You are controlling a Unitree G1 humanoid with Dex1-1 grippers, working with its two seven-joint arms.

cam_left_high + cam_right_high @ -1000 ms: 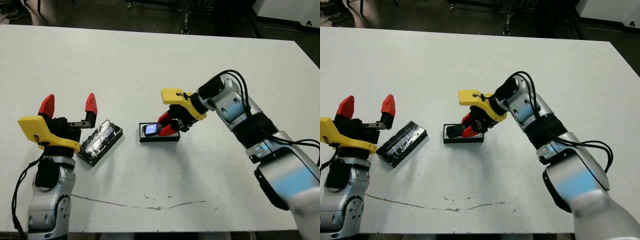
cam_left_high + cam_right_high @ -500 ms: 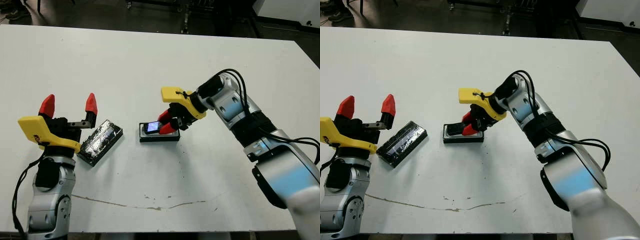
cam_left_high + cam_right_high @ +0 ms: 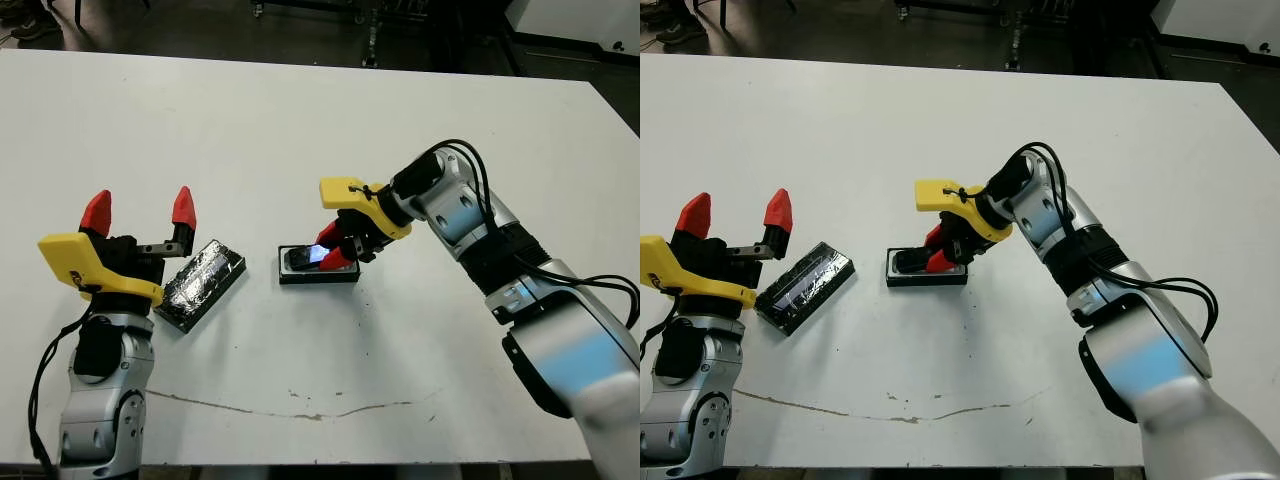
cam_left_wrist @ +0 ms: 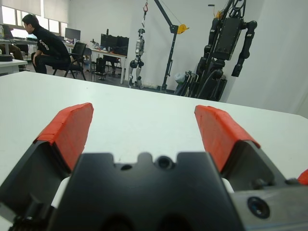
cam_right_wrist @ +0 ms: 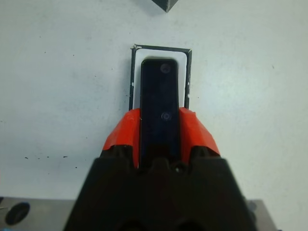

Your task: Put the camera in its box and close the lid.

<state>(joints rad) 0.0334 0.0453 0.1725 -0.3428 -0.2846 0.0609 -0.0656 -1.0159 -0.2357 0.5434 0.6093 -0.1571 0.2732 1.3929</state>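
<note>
Right gripper (image 3: 334, 250) closed on camera (image 5: 159, 103), now lower and flatter over box (image 3: 318, 267) than 1 s ago | camera lined up with white lining, seating not confirmed | left gripper (image 3: 139, 210) wide open, empty, near lid (image 3: 200, 283) at bench (image 3: 300, 120) left | lid still off.

light: bright, even overhead; shadows: soft, short; glare: on lid (image 3: 200, 284); blur: left wrist foreground
</note>
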